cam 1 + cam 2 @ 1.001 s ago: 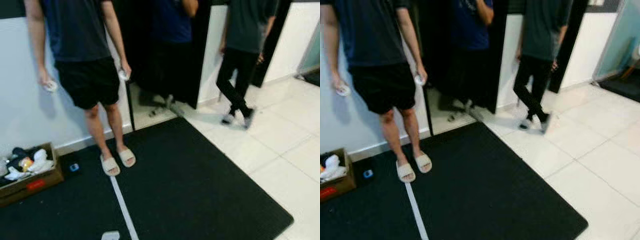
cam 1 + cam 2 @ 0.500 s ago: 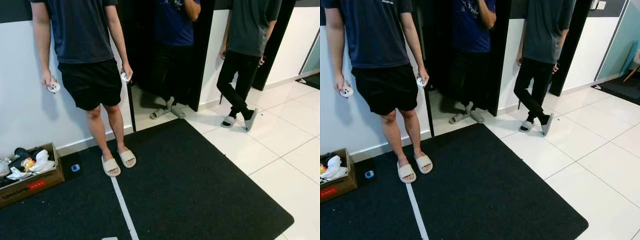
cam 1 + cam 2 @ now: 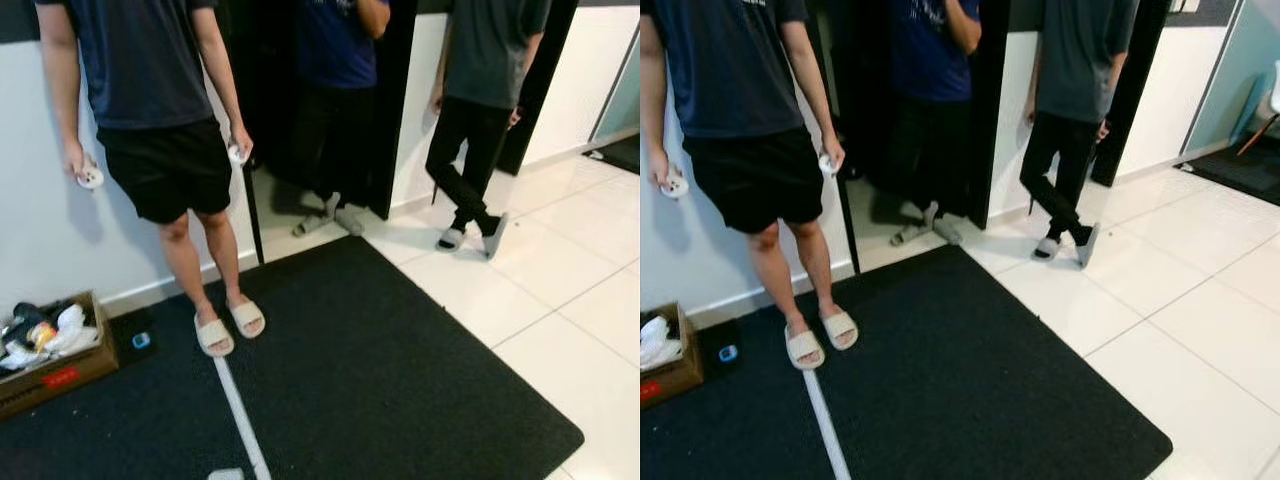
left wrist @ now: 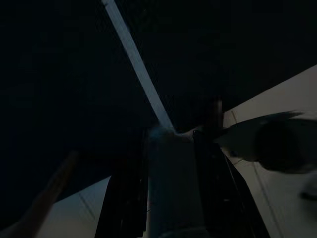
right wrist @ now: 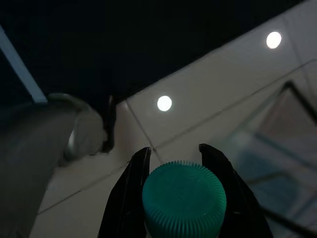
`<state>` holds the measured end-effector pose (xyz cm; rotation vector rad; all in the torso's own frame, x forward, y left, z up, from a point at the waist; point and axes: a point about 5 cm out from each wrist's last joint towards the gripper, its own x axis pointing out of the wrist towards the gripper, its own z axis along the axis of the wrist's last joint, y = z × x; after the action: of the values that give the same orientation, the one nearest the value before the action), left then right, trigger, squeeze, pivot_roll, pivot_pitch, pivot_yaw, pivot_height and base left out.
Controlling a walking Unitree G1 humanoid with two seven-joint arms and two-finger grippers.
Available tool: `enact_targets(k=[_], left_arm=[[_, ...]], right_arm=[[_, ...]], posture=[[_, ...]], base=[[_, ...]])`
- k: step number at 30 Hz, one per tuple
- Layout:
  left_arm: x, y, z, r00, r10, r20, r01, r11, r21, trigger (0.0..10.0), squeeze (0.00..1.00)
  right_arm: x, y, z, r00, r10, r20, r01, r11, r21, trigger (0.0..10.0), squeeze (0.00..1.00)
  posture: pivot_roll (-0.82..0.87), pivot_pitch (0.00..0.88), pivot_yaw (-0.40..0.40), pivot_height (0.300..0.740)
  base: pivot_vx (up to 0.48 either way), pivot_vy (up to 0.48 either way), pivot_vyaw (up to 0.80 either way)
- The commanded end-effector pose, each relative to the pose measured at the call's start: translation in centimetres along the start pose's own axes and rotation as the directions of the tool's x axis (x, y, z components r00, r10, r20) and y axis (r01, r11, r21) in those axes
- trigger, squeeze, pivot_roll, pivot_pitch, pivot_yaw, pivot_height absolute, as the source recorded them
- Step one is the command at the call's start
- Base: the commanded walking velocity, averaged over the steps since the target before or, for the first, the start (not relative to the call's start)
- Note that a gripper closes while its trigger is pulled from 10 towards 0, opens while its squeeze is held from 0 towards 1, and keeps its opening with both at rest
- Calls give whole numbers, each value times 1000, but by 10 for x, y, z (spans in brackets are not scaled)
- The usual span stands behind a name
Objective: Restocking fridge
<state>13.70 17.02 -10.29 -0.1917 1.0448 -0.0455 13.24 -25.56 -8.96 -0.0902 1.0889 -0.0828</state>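
Left gripper [image 4: 166, 186] hangs over the black mat [image 3: 380, 370] and its white tape line [image 4: 136, 64], jaws clamped on a dim, pale bottle [image 4: 171, 188] between them. Right gripper [image 5: 183, 191] grips a bottle's green ribbed cap [image 5: 184, 198] between its jaws, white tiled floor [image 5: 198, 114] beyond

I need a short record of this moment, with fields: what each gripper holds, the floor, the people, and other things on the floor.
right gripper: shut on a bottle with a green cap, one black finger on each side of the cap
left gripper: dark view; something pale sits between its fingers, unclear what
floor: black mat with a white line, white tiles beside it
people: three standing; the nearest wears pale slides and holds a white controller in each hand
other: open cardboard box with mixed items on the mat by the wall
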Motion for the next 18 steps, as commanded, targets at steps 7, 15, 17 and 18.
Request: enact_targets(k=[7,15,17,18], left_arm=[[-2,5,-4,1000,12,-12,-12,1000,5,10000,0],[-2,5,-3,1000,9,-11,-9,1000,7,10000,0],[-2,5,-4,1000,9,-12,-9,1000,8,10000,0],[-2,5,-4,1000,10,-13,-10,1000,9,10000,0]], right_arm=[[1,5,-1,1000,15,-3,-15,1000,0,10000,0],[1,5,-1,1000,16,-3,-16,1000,-6,10000,0],[1,5,-1,1000,17,-3,-17,1000,-9,10000,0],[1,5,-1,1000,17,-3,-17,1000,-10,10000,0]], posture=[[-74,0,-16,740],[-73,0,-20,740],[-72,0,-20,740],[-72,0,-20,740]], base=[[337,0,0],[338,0,0],[339,0,0],[341,0,0]])
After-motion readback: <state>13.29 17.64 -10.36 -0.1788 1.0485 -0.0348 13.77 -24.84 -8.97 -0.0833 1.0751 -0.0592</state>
